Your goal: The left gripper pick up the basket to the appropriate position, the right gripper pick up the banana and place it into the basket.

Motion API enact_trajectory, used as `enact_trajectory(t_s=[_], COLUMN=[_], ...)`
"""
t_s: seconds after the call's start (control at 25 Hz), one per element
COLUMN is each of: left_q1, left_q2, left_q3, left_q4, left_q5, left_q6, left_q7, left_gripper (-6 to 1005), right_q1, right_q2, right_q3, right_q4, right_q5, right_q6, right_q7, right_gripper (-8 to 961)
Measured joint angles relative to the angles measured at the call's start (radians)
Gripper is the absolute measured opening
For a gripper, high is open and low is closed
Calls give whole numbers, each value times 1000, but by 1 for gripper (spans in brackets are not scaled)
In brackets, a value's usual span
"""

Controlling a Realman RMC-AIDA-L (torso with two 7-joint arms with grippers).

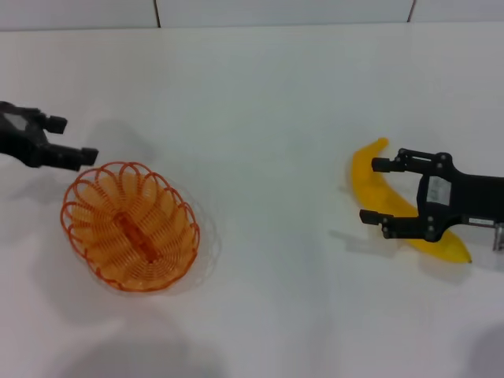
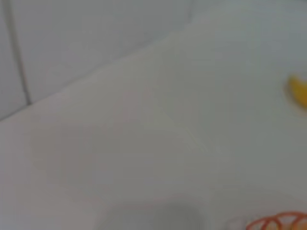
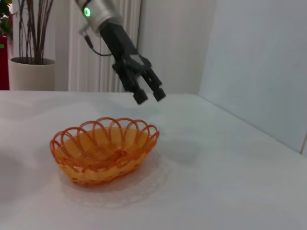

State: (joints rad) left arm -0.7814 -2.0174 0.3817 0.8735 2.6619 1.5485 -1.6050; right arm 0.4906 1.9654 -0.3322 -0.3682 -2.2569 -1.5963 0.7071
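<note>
With the orange wire basket [image 1: 130, 227] resting on the white surface [image 1: 268, 118], the open left claw [image 1: 69, 140] hovering just above its far rim should descend squarely onto one loop, while the open right claw [image 1: 376, 190] hovers above the banana [image 1: 376, 187].

basket [image 1: 131, 227] left on table [image 1: 268, 102], banana [image 1: 376, 187] right

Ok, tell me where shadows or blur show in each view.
Head view: soft grey shadows under the basket and right gripper. Left wrist view: blurred throughout, banana only a smear. Right wrist view: faint shadow beneath the left gripper.
</note>
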Motion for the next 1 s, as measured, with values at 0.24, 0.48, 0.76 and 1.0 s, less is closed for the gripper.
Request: enact_trajectory(t_s=[0.24, 0.48, 0.76, 1.0], left_q1=[-16, -25, -37, -40], left_q2=[-16, -18, -21, -26], left_q3=[62, 109, 214, 235], left_q4=[15, -25, -66, -76], left_q5=[68, 58, 55, 53], left_q6=[-13, -11, -83, -117], left_q7=[149, 217, 184, 173], left_gripper=[876, 867, 855, 844], right_q1=[24, 24, 25, 25], right_q2=[2, 3, 3, 3], right_q3=[-35, -37, -38, -37], right_q4=[0, 0, 0, 0], right_q5=[0, 5, 2, 5], right_q6=[0, 0, -1, 2], right_q7=[22, 25, 26, 26], right_gripper=[804, 804, 804, 804])
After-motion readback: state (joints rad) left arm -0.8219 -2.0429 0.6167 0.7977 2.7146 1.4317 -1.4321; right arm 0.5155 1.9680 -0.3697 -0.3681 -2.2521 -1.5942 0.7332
